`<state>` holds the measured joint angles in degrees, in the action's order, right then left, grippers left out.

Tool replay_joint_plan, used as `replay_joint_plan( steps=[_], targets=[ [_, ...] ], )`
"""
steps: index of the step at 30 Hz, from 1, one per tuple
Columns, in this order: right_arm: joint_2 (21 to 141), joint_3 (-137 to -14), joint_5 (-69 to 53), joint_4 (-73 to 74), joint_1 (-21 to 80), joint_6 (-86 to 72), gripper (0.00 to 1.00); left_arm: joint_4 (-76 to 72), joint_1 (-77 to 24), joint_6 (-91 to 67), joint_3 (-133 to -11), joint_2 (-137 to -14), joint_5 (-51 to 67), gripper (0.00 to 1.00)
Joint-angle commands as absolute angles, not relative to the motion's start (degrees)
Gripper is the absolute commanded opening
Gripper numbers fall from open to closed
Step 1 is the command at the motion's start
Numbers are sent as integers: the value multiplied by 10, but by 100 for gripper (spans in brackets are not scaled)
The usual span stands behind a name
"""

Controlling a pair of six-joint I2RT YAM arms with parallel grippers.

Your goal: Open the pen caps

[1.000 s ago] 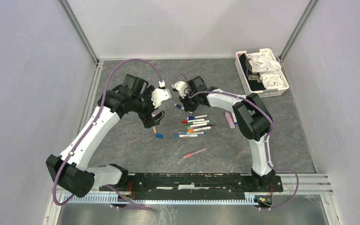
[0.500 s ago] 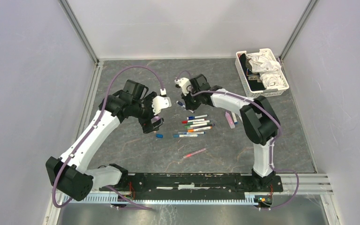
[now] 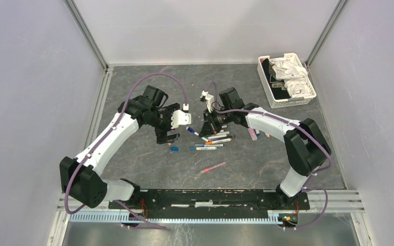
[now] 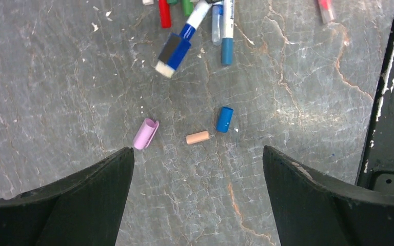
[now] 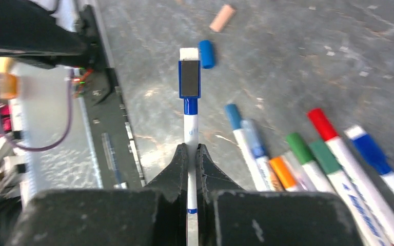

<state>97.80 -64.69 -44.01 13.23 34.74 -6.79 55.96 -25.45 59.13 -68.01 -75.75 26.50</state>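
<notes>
The right end effector is pressed together on a slim white pen barrel, pinching it partway along its length. The barrel's long axis runs straight out from the fingers. Its blue plastic cap, which ends in a black-and-white block, sits on the pen and points away from the wrist toward the left arm, over the grey marbled worktop.

The left end effector is spread wide and holds nothing. It hangs over three loose caps lying on their sides: a stubby lilac cap, a short peach cap and a loose blue cap. The peach and blue ones lie just beside each other.

Next to the right fingers lies a row of capped white pens, side by side. Their blue, green, orange and red caps point roughly the same way as the held one.
</notes>
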Motion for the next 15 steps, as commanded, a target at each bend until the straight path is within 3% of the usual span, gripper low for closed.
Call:
replay_joint_plan(
  steps=[1, 10, 15],
  targets=[
    [956, -655, -550, 68, 363, -130, 0, 600, -262, 675, -700, -752, 324, 98],
    [1003, -692, -611, 34, 400, -170, 0, 640, -301, 697, -708, -768, 324, 82],
    [1016, -710, -619, 40, 402, -173, 0, 657, -315, 699, -716, -765, 322, 51]
  ],
)
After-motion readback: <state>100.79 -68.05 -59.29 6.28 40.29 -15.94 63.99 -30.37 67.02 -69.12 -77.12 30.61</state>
